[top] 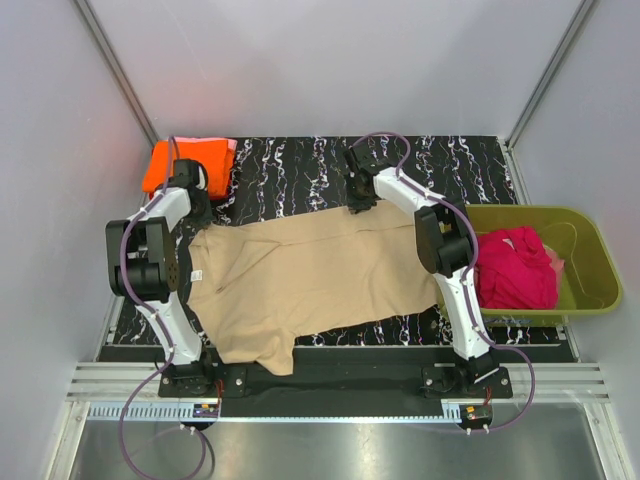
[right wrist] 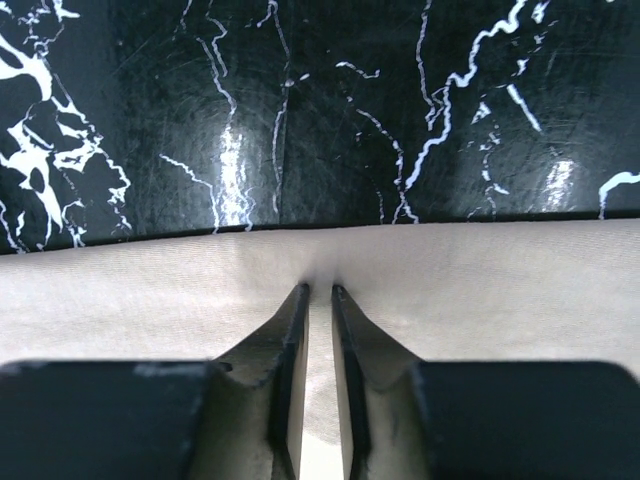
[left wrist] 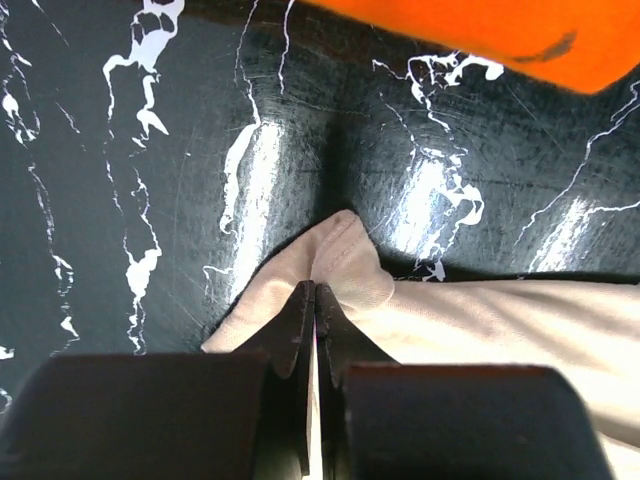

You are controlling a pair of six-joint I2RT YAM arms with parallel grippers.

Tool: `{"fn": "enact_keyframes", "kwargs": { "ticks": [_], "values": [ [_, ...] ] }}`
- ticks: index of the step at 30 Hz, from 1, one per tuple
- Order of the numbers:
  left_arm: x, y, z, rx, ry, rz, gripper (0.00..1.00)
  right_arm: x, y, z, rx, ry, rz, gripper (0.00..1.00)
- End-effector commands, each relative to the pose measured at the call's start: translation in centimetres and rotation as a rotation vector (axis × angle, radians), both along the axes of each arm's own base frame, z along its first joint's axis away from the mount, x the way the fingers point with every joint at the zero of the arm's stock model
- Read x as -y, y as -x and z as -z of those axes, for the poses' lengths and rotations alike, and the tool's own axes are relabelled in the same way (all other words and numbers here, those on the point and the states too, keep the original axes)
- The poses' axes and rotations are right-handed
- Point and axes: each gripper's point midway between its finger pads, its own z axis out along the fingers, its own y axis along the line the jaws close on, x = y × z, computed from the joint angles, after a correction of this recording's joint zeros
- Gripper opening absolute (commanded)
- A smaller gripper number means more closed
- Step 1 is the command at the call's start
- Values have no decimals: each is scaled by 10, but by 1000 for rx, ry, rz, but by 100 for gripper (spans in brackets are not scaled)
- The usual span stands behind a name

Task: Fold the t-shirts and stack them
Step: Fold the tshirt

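A tan t-shirt lies spread on the black marbled mat. My left gripper is at its far left corner, and the left wrist view shows that gripper shut on a puckered fold of the tan cloth. My right gripper is at the shirt's far edge. In its wrist view the gripper has its jaws nearly together, with the tan cloth flat beneath them. An orange t-shirt lies folded at the far left corner. A magenta t-shirt lies in the tub.
The olive-green tub stands over the mat's right edge, beside the right arm. The orange shirt lies just beyond the left gripper, with a pink edge showing beside it. Grey walls close in the back and sides.
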Motion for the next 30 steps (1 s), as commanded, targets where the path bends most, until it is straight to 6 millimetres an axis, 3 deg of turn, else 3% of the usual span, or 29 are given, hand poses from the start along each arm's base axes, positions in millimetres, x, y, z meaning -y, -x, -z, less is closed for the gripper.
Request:
{"fn": "enact_keyframes", "kwargs": {
  "ticks": [1,6,14,19,22,25,29,30],
  "values": [
    [4,-16,-21,87,91,-16,0,30,-5,17,-6,83,50,20],
    [15,-22,-30,147,280,-67,0,42,-4,21,-22,95,84,20],
    [23,-26,-34,234,441,-157,0,52,-2,26,-37,125,112,20],
    [16,-22,-21,214,435,-230,0,42,-3,22,-40,78,83,21],
    [17,-20,-22,192,429,-206,0,30,-9,8,-13,29,43,23],
    [12,-12,-33,168,370,-183,26,21,-14,-5,10,-10,13,25],
    [14,2,-64,183,189,-60,36,13,-21,-18,32,-47,-4,27],
    [29,4,-68,185,173,-6,38,11,-20,-19,30,-57,-6,27]
  ]
}}
